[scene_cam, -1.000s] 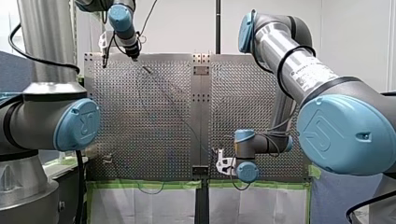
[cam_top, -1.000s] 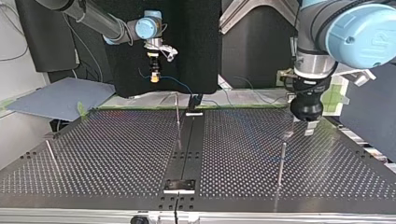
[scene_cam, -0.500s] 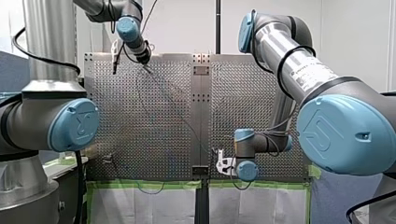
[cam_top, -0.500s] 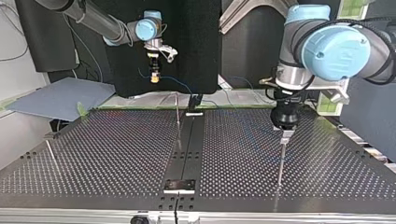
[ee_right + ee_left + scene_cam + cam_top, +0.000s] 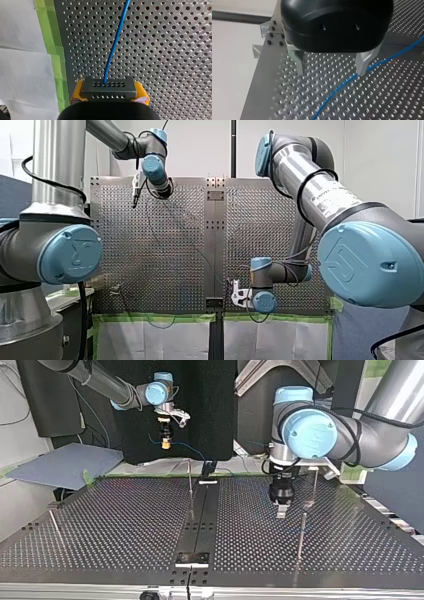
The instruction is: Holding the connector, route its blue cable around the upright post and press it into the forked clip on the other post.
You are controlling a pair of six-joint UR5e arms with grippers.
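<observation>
One connector [image 5: 109,86] pinched in right gripper [image 5: 109,94] | blue cable [image 5: 115,42] ahead | left gripper [image 5: 330,67] spread

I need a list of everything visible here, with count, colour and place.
perforated table: one, metal, under both arms.
blue cable: one, blue, running over the table.
connector: one, dark grey, at the cable's end.
thin posts: four, metal, standing apart on the table.
green tape: strips, green, along the table's edge.
my left gripper: one, black, metal fingers open, cable by one finger.
my right gripper: one, yellow pads, shut on the connector.
</observation>
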